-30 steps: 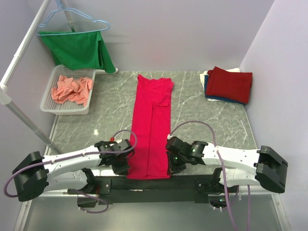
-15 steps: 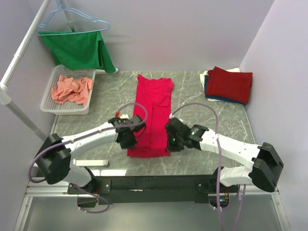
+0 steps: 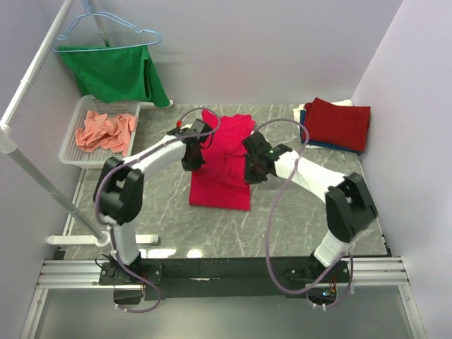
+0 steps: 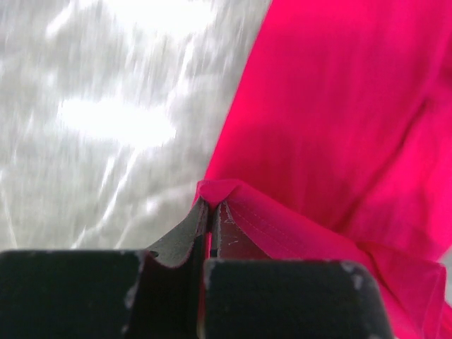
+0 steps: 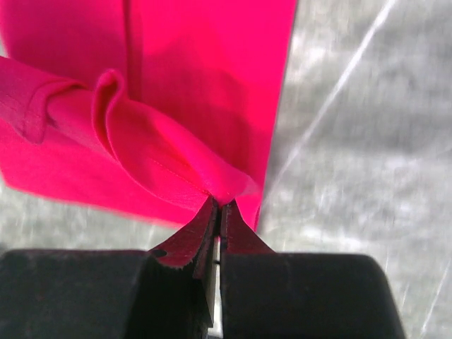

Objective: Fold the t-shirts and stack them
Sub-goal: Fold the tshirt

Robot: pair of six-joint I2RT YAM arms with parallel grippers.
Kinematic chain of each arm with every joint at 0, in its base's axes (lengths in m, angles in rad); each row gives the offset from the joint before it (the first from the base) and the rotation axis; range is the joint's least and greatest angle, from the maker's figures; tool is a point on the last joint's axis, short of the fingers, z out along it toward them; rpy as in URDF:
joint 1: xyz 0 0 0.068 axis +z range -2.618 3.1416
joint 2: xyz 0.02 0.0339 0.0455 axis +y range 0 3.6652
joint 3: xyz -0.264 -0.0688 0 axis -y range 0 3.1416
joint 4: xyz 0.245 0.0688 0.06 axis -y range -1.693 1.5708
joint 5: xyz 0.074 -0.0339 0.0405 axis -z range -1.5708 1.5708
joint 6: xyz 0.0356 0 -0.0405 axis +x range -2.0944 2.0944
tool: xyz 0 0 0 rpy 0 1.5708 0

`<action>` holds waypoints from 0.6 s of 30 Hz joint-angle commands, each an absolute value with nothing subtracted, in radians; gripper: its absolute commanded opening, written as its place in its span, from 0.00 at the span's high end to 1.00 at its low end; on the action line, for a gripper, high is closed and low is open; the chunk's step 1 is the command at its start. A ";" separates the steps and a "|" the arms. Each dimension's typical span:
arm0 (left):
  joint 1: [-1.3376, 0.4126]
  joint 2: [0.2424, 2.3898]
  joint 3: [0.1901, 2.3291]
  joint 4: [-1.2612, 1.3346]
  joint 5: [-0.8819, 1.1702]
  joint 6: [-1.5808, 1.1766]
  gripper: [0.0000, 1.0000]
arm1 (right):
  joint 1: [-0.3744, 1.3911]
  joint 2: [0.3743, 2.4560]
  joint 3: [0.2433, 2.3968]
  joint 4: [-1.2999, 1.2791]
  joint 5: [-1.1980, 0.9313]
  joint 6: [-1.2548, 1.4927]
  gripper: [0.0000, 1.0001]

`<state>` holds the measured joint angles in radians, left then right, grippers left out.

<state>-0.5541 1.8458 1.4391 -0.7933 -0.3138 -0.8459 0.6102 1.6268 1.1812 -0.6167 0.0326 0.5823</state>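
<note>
Left wrist view first: the left gripper [image 4: 210, 205] is clamped tight on a corner of the pinkish-red t-shirt [image 4: 339, 106], with the hem stitching pinched right between the fingers. The right wrist shows the same thing. The right gripper [image 5: 217, 205] is clenched on the other corner, and the cloth bunches into a couple of loose folds just behind the fingertips.

From the top camera, both grippers hang over the middle of that shirt. It lies as a long strip in the centre of the grey marble table [image 3: 296, 212], collar end far, with the near part doubled over so there's a folded edge on the near side. The two gripper heads cover the held corners, and the right arm's purple cable [image 3: 272, 205] loops across the table on the near right.

Over on the far right there's a pile with a dark red t-shirt [image 3: 337, 123] on top. A blue t-shirt [image 3: 318, 145] and a white t-shirt [image 3: 299, 113] peek out underneath it. On the far left a white basket [image 3: 70, 154] holds a crumpled salmon-orange t-shirt [image 3: 106, 131]. Behind it a green cloth [image 3: 113, 70] hangs from a blue hanger [image 3: 106, 25] on a white rail [image 3: 28, 85].
</note>
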 commanded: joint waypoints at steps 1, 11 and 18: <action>-0.491 1.960 1.590 -0.775 -0.321 -0.710 0.99 | 0.562 1.724 1.296 -0.612 0.034 0.520 1.00; -0.402 2.175 1.842 -0.784 -0.229 -0.608 0.99 | 0.473 1.928 1.489 -0.661 0.021 0.497 1.00; -0.374 2.250 1.965 -0.779 -0.202 -0.531 0.89 | 0.428 1.990 1.598 -0.713 0.058 0.543 1.00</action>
